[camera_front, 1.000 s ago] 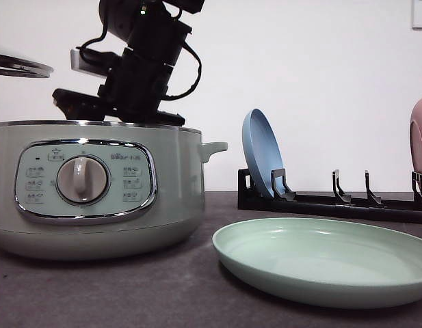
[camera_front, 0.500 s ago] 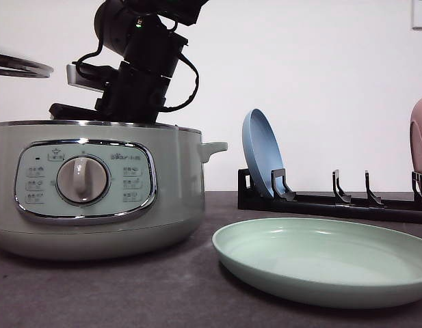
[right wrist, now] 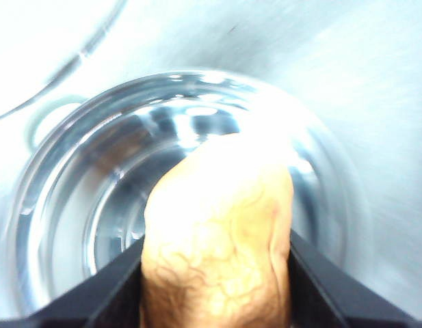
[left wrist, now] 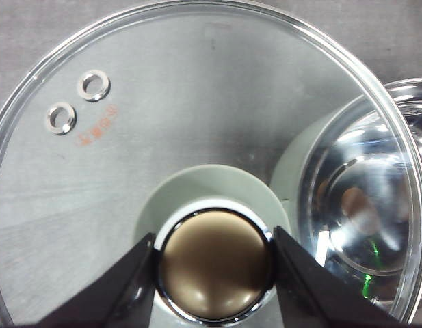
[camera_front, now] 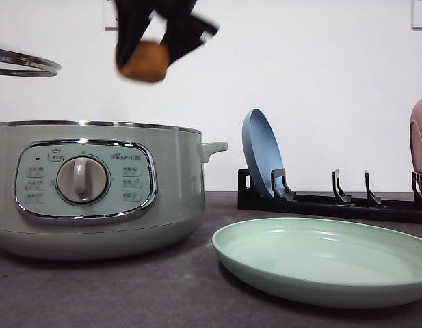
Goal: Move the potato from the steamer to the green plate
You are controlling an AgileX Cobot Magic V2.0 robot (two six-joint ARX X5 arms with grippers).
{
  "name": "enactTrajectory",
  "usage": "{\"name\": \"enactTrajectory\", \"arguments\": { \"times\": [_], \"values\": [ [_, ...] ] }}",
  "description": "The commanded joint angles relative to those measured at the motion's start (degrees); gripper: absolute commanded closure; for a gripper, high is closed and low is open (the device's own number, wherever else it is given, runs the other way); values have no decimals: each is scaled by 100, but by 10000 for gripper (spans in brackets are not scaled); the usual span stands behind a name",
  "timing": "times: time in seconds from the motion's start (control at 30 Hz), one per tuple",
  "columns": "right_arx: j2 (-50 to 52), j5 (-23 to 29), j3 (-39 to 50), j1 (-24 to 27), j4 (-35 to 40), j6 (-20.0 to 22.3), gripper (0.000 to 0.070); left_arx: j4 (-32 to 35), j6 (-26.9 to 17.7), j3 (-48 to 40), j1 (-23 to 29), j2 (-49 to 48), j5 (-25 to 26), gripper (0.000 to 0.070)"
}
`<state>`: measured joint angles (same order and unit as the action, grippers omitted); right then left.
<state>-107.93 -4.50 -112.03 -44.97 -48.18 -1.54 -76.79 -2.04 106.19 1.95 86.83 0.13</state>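
Observation:
The orange-brown potato [camera_front: 143,61] hangs in the air above the sage-green steamer [camera_front: 94,184], held between the black fingers of my right gripper [camera_front: 149,51], which is shut on it. In the right wrist view the potato [right wrist: 217,239] sits between the two fingers over the steamer's shiny open bowl [right wrist: 81,205]. The green plate [camera_front: 327,260] lies on the table to the right of the steamer, with nothing on it. My left gripper [left wrist: 214,273] is shut on the knob [left wrist: 214,263] of the glass lid [left wrist: 128,123], whose rim [camera_front: 22,66] shows raised at the far left.
A black dish rack [camera_front: 334,201] stands behind the green plate, with a blue plate [camera_front: 263,154] upright in it and a pink plate [camera_front: 420,147] at the right edge. The steamer's side handle [camera_front: 214,147] points toward the rack.
My right gripper has risen out of the steamer with the potato now in its fingers, well above the rim. The lid at the left has stayed raised.

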Motion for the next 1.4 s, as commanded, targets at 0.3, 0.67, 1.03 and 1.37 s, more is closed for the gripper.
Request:
{"name": "enactTrajectory", "arguments": {
  "times": [0.3,0.67,1.03,1.37],
  "values": [
    [1291,-246,641,614,-727,109,588,177,-50,188,-344,-31,205,700],
    [3277,-342,3978,1206,341,-61,588,192,-50,188,-968,-31,471,700],
    [3880,-346,5950,1311,1635,-1228,588,181,-52,188,-1553,-31,473,700],
    [3821,-259,7299,1281,3174,-2075,588,181,-50,188,-1821,-31,478,700]
  ]
}}
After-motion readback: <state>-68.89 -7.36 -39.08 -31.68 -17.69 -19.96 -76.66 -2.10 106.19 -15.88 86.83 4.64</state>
